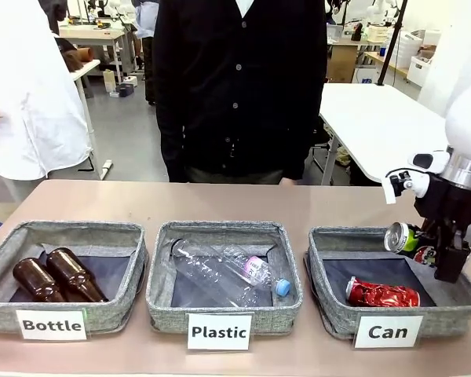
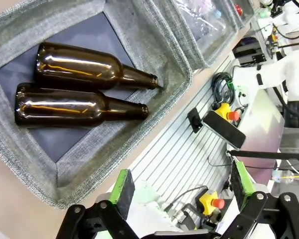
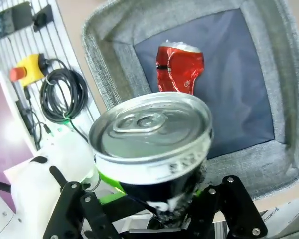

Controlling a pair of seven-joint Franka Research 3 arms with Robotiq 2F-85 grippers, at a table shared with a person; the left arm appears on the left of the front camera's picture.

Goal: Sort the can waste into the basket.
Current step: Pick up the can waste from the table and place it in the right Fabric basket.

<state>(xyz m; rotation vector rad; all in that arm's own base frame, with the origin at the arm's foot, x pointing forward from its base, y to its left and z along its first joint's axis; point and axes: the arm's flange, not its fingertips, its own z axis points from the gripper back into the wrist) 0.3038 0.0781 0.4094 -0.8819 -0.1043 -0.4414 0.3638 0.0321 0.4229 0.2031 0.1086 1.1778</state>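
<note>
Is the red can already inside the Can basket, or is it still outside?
Inside. The red can lies crushed on the dark base of the Can basket.

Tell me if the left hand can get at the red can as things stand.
Probably not. The left hand hangs open by the Bottle basket, while the red can lies in the Can basket at the other end, with the right hand and silver can above it.

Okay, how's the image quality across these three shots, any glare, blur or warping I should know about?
Front view: even room light, sharp, labels readable. Left wrist view: bright streaks of glare along the brown bottles, wide-angle bending at the edges. Right wrist view: the silver can sits so close that it looms large, its lid reflecting light, while the red can in the basket stays clear.
</note>
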